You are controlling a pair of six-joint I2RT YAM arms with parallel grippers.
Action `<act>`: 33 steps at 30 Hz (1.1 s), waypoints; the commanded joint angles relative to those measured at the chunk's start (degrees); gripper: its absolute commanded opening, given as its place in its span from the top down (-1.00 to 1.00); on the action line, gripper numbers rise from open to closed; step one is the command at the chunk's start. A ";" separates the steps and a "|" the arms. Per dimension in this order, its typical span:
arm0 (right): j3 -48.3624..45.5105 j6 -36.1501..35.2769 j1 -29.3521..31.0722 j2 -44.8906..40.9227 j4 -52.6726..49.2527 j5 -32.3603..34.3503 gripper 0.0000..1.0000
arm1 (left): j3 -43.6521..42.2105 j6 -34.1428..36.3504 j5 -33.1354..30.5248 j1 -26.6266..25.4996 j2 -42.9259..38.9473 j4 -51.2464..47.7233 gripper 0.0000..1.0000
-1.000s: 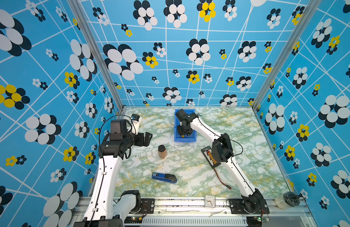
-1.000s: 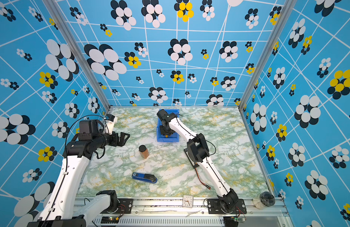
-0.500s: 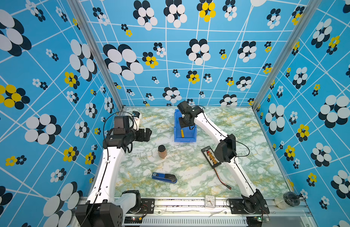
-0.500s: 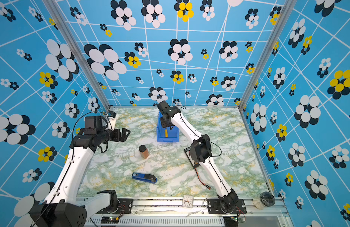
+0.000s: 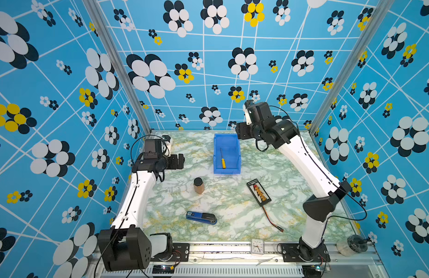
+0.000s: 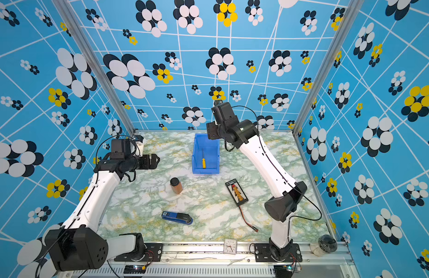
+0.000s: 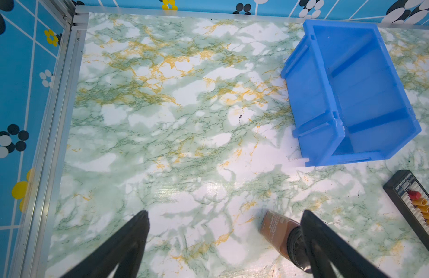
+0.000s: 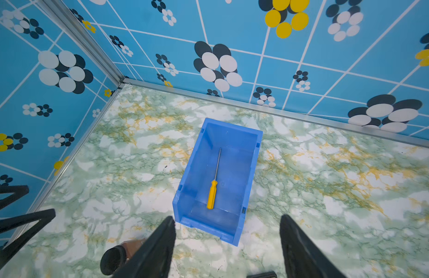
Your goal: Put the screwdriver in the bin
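Task status: judged complete in substance. The screwdriver [image 8: 214,183] lies flat on the floor of the blue bin [image 8: 196,163], yellow handle toward the low front lip, shaft toward the rear wall; both top views confirm it inside the walls [image 5: 222,158]. Nothing appears left but to draw the arms clear. The right gripper [image 8: 227,217] hangs raised above and just behind the bin's right rear corner in a top view, wrist tilted down so its camera looks into the bin; its jaws stand spread wide with nothing between them. The left gripper [image 7: 224,213] is held over the left side of the marble table [image 5: 232,216], well apart from the bin, jaws likewise parted and empty. The brown bottle [image 5: 198,185] stands untouched on the table.
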 commanded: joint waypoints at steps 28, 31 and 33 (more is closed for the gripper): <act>-79.69 -4.89 -20.84 -35.58 55.45 12.24 -0.88 | -26.31 -8.95 -6.44 2.77 3.04 45.08 -0.98; -82.75 -5.36 -23.68 -36.01 60.17 11.86 -0.88 | -33.61 -7.69 -5.39 2.77 3.51 56.45 -0.98; -84.36 -5.36 -25.18 -36.00 62.16 11.53 -0.88 | -36.13 -7.19 -4.94 2.77 4.48 61.06 -0.98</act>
